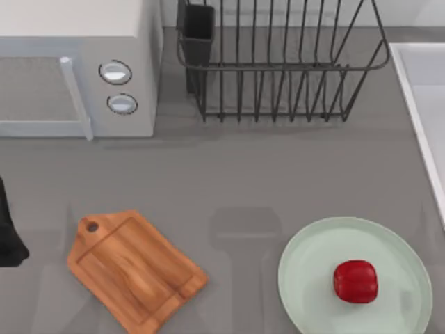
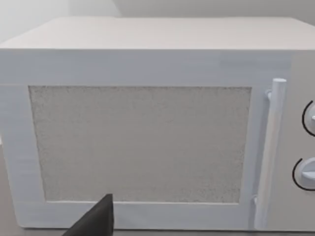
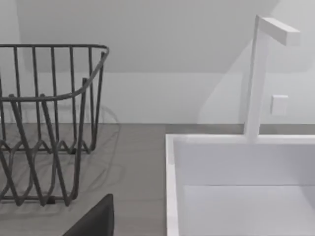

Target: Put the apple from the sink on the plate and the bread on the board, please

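Note:
The red apple (image 1: pixel 355 282) rests on the pale green plate (image 1: pixel 309 254) at the front right, at the plate's middle. The brown wooden board (image 1: pixel 135 268) lies bare at the front left, with its handle end pointing to the back left. The white-rimmed sink (image 1: pixel 417 90) runs along the right edge, and its basin (image 3: pixel 236 196) looks bare where it shows. The bread is out of view. My left arm (image 1: pixel 7 236) sits at the table's left edge, and a dark part of my left gripper (image 2: pixel 96 220) faces the microwave. A dark part of my right gripper (image 3: pixel 96 219) hangs near the sink's corner.
A white microwave (image 1: pixel 76 62) stands at the back left with its door (image 2: pixel 142 142) closed. A dark wire dish rack (image 1: pixel 278 62) stands at the back middle, beside the sink. A white faucet (image 3: pixel 258 73) rises behind the sink.

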`<state>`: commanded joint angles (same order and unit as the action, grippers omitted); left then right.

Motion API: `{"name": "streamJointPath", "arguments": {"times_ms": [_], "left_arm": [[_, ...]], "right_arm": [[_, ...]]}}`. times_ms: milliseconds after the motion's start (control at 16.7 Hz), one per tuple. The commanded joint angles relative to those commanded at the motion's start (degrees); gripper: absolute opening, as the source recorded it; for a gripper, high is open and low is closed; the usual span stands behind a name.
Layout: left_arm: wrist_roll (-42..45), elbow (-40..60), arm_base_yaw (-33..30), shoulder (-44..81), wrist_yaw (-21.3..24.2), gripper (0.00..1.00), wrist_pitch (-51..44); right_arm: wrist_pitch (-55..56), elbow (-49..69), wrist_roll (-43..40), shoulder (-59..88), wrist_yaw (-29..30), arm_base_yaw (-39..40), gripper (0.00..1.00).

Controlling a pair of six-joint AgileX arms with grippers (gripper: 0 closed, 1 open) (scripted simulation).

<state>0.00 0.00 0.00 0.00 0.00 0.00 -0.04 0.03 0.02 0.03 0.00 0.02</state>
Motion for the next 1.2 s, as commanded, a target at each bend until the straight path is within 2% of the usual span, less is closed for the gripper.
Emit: {"name": "streamJointPath", "arguments": {"times_ms": [360, 600, 840, 1200], "left_arm": [[0.1, 0.6, 0.1, 0.6, 0.0, 1.0, -0.4], [1.1, 8.6, 1.7, 9.1, -0.2, 1.0, -6.1], [2.9, 22.5, 4.2, 27.1, -0.1, 1.0, -16.7], [5.9, 45.9, 8.8, 64.4, 0.0, 1.0, -36.7]], "right_arm": [[0.0, 0.0, 0.0, 0.0, 0.0, 0.0, 1.0], [0.0, 0.0, 0.0, 0.0, 0.0, 0.0, 1.0], [0.0, 0.0, 0.0, 0.0, 0.0, 0.0, 1.0], [0.0, 0.0, 0.0, 0.0, 0.0, 0.0, 1.0]]}}
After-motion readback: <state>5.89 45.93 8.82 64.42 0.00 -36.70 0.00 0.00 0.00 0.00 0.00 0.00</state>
